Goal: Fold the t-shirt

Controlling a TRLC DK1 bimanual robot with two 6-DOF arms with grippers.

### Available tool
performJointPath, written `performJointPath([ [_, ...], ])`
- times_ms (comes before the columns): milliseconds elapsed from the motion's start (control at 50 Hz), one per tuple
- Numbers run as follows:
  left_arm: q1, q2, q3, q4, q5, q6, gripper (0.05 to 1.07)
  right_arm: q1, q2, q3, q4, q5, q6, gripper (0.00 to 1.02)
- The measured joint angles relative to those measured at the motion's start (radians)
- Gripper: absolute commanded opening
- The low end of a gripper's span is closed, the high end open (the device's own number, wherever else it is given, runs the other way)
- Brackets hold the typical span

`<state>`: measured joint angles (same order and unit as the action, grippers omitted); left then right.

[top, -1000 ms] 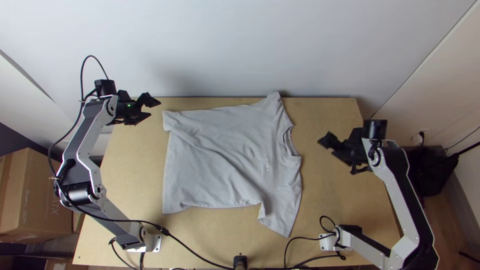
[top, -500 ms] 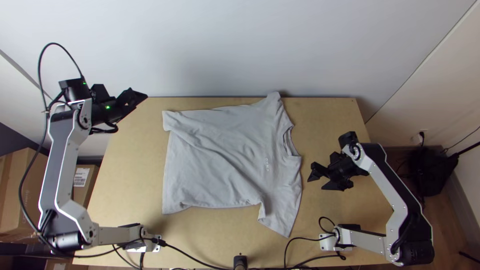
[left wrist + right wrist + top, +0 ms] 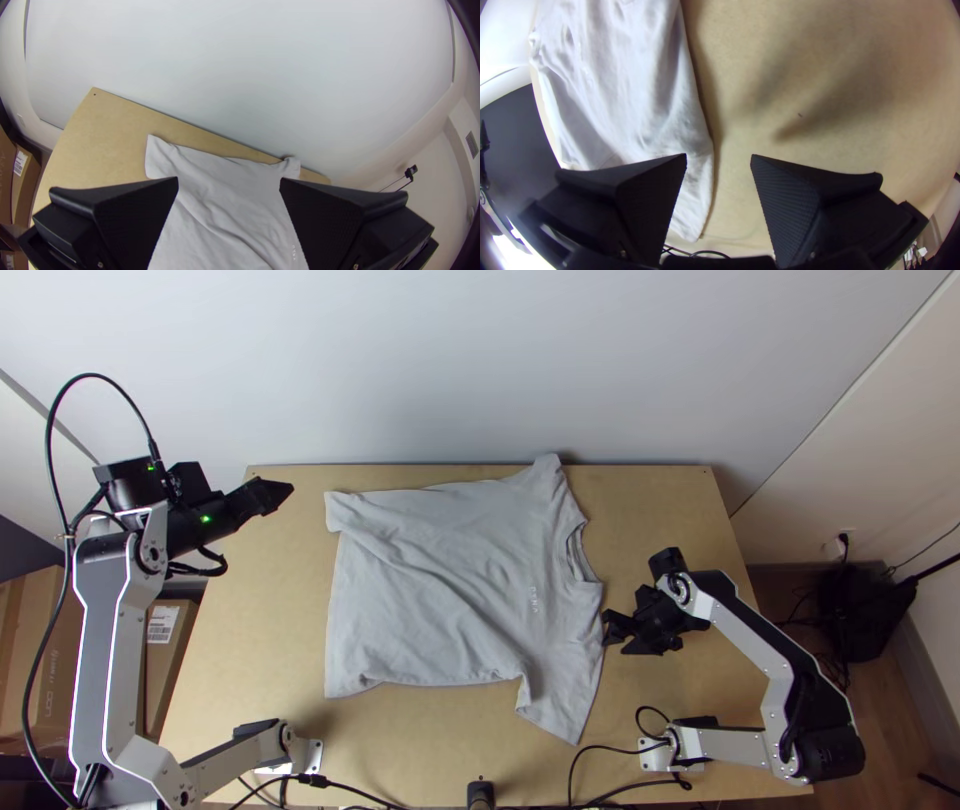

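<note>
While the wrinkled grey t-shirt (image 3: pixel 450 580) lies spread, left tool (image 3: pixel 280 495) gapes; right tool (image 3: pixel 608 628) gapes, black, wedge-shaped, finely ribbed.

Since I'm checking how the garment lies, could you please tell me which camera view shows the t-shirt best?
The top view: the t-shirt lies spread from hem to collar, both sleeves visible. The left wrist view shows its far side, cut off; the right, its near sleeve and shoulder.
</note>
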<state>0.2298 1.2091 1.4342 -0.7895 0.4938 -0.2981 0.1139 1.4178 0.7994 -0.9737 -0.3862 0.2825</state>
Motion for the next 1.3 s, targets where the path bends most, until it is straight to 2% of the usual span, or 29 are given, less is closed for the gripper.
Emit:
performJointPath([
  [200, 0.005, -0.021, -0.015, -0.018, 0.0, 0.019, 1.03, 0.044, 0.042, -0.023, 0.042, -0.008, 0.0, 0.58],
  [300, 0.005, -0.032, -0.015, -0.063, 0.0, 0.06, 1.03, 0.08, 0.043, -0.023, 0.055, -0.011, 0.001, 0.46],
  [400, 0.003, -0.047, -0.017, -0.142, 0.0, 0.143, 1.03, 0.121, 0.043, -0.032, 0.087, -0.017, 0.004, 0.33],
  [520, 0.003, -0.095, -0.07, -0.219, -0.002, 0.315, 1.03, 0.159, 0.043, -0.042, 0.138, -0.026, 0.004, 0.07],
  [560, 0.003, -0.117, -0.097, -0.243, -0.012, 0.376, 1.03, 0.164, 0.042, -0.048, 0.16, -0.026, 0.005, 0.02],
  [740, -0.006, -0.211, -0.245, -0.348, -0.096, 0.691, 1.01, 0.167, 0.022, -0.067, 0.202, -0.022, 0.005, 0.02],
  [840, -0.064, -0.27, -0.367, -0.404, -0.225, 0.863, 1.01, 0.167, 0.005, -0.071, 0.204, -0.011, 0.005, 0.02],
  [960, -0.169, -0.336, -0.518, -0.46, -0.372, 1.011, 1.01, 0.167, -0.035, -0.07, 0.194, -0.006, 0.005, 0.02],
  [1100, -0.255, -0.365, -0.632, -0.5, -0.426, 1.088, 0.99, 0.167, -0.101, -0.069, 0.186, -0.006, 0.02, 0.02],
  [1300, -0.382, -0.32, -0.719, -0.457, -0.428, 1.075, 0.96, 0.167, -0.171, -0.069, 0.175, -0.006, 0.04, 0.02],
])
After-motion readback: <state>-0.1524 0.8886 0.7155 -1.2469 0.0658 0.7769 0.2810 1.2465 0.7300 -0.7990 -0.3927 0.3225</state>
